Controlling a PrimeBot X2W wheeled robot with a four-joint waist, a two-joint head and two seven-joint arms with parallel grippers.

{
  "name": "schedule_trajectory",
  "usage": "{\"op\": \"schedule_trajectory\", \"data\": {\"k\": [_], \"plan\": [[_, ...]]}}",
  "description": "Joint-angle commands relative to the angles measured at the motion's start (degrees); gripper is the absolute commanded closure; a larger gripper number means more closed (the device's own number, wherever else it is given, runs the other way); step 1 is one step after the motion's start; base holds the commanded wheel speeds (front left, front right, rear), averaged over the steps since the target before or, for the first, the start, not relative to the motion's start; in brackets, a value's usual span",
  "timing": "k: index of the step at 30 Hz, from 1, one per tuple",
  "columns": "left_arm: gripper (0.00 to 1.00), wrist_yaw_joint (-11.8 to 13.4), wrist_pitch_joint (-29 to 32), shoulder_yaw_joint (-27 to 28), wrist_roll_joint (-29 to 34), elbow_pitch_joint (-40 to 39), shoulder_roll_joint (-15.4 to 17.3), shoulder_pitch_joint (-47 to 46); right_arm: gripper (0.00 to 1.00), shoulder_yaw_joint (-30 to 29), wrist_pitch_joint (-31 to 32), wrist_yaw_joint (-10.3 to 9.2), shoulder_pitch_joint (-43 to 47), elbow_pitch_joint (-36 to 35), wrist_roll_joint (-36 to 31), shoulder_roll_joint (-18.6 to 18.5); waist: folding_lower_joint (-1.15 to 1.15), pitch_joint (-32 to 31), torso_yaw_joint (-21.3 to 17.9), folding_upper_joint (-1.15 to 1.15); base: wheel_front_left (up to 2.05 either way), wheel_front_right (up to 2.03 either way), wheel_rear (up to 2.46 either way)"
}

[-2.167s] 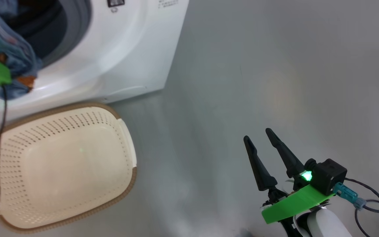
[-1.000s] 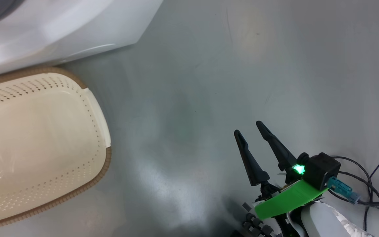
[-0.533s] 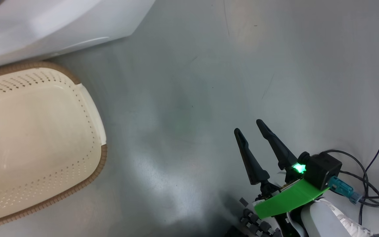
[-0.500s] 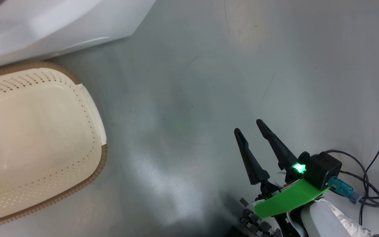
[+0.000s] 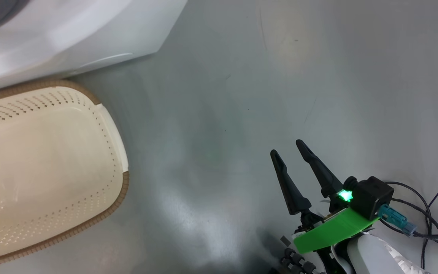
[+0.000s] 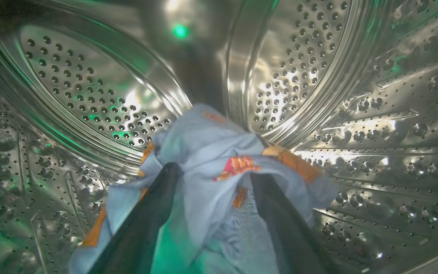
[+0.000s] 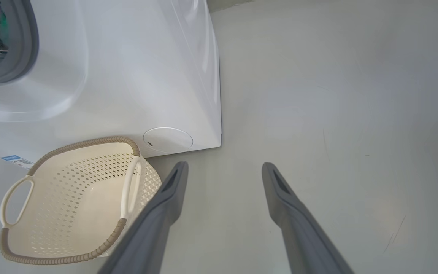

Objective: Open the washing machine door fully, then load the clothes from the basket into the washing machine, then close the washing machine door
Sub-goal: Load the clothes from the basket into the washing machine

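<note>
Left gripper point(image 6: 215, 173) stands spread and released inside the washing machine point(image 6: 375, 114), whose shiny steel wall is dimpled and perforated. Soft, crumpled light-blue clothes point(image 6: 203, 133) with orange prints bunch between its dark fingers point(image 6: 139, 228) and just beyond their tips; the cloth's lower folds are cut off from view.

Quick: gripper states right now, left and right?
Left gripper: open, blue cloth draped between its fingers, inside the drum.
Right gripper: open, holding nothing.
</note>
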Motion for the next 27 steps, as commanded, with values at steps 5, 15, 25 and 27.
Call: {"op": "schedule_trajectory", "data": {"k": [5, 15, 25, 27], "plan": [[0.0, 0.4, 0.0, -0.7, 0.5, 4.5, 1.1, -2.5, 0.0, 1.1, -0.3, 0.09, 1.7, -0.7, 0.5, -0.3, 0.0, -1.2, 0.4, 0.0, 0.0, 0.0, 0.0], [0.0, 1.3, 1.1, -2.9, 1.0, 12.9, -0.9, -4.9, 0.0, 0.9, -0.3, 0.09, 2.0, -0.5, 0.6, -0.6, 0.0, -3.2, 1.2, 0.0, 0.0, 0.0, 0.0], [0.0, 1.6, 0.2, -3.2, -0.5, 16.5, -3.2, -3.3, 0.0, 0.2, -0.3, 0.09, 2.0, -0.5, 0.5, -0.9, 0.0, -5.9, 3.2, 0.0, 0.0, 0.0, 0.0], [0.0, 1.6, 0.0, -3.1, -1.0, 16.9, -3.4, -2.7, 0.0, 0.3, -0.3, 0.09, 1.9, -0.4, 0.5, -1.0, 0.0, -6.7, 3.7, 0.0, 0.0, 0.0, 0.0]]}}
